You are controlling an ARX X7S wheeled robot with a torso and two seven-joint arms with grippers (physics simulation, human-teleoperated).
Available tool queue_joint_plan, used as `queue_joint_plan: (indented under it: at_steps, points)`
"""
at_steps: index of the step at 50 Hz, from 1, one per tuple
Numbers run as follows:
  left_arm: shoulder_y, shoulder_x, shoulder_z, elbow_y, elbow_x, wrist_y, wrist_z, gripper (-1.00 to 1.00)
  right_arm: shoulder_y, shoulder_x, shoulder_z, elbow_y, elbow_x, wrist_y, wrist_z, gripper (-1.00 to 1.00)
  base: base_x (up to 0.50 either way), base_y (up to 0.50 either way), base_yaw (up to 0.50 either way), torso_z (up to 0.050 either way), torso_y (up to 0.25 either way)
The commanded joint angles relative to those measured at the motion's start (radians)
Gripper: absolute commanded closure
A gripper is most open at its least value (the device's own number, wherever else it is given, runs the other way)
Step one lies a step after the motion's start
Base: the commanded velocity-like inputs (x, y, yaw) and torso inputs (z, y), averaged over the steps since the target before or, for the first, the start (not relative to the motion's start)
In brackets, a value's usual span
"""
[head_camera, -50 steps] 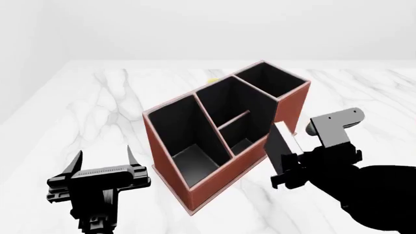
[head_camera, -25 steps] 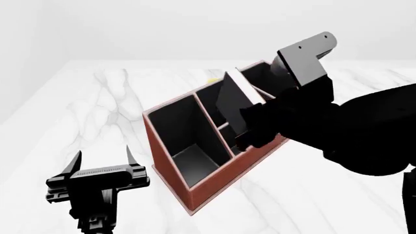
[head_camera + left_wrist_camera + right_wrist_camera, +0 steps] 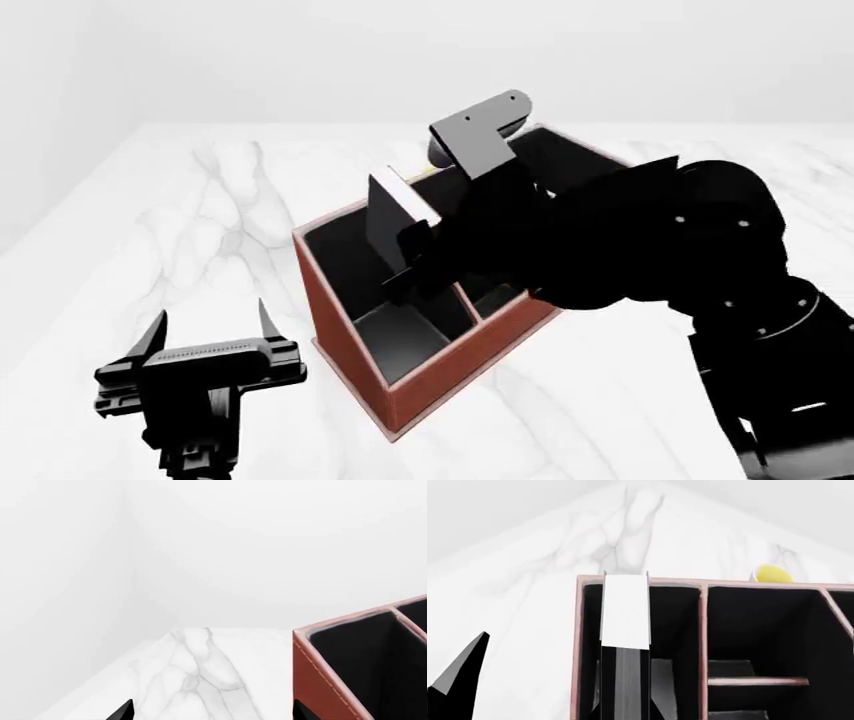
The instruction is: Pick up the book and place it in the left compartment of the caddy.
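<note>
The book (image 3: 390,222) stands on edge in the right pincer (image 3: 416,262), which is clamped on its lower part, and it hangs over the left compartment (image 3: 380,290) of the caddy (image 3: 441,375). In the right wrist view its white page edges (image 3: 625,611) line up between the caddy's outer wall and the first partition, so it looks aimed at the correct slot, though how far it has entered I cannot tell. The main risk, as I judge it, is the slot's narrowness: a small sideways drift or twist of the wrist could catch a corner on the pale slanting rim or on the partition, tipping the book into the divided slot beside it or shoving the caddy across the marble worktop (image 3: 174,230). Letting go too high could leave it leaning on the rim. The left pincer (image 3: 214,330) hovers spread and empty just beside the caddy's near corner. A small yellow object (image 3: 772,573) lies behind the caddy.
</note>
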Motion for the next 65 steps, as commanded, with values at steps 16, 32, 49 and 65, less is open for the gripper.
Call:
queue_joint_plan:
  at_steps: [16, 32, 49, 65]
  points:
    - [-0.003, -0.008, 0.007, -0.006, -0.009, 0.007, -0.007, -1.0, -0.077, -0.076, -0.168, 0.189, -0.277, -0.205, -0.188, 1.0, 0.0, 0.0, 0.0, 0.0, 0.001]
    - [-0.003, -0.015, 0.007, 0.002, -0.017, 0.004, -0.013, -1.0, -0.112, -0.104, -0.219, 0.251, -0.328, -0.254, -0.209, 1.0, 0.0, 0.0, 0.0, 0.001, 0.001]
    - [-0.003, -0.019, 0.012, -0.005, -0.02, 0.011, -0.017, -1.0, -0.152, -0.116, -0.284, 0.322, -0.42, -0.364, -0.263, 1.0, 0.0, 0.0, 0.0, 0.0, 0.001]
    - [-0.003, -0.023, 0.016, -0.002, -0.023, 0.011, -0.023, -1.0, -0.171, -0.118, -0.32, 0.359, -0.452, -0.392, -0.284, 1.0, 0.0, 0.0, 0.0, 0.0, 0.001]
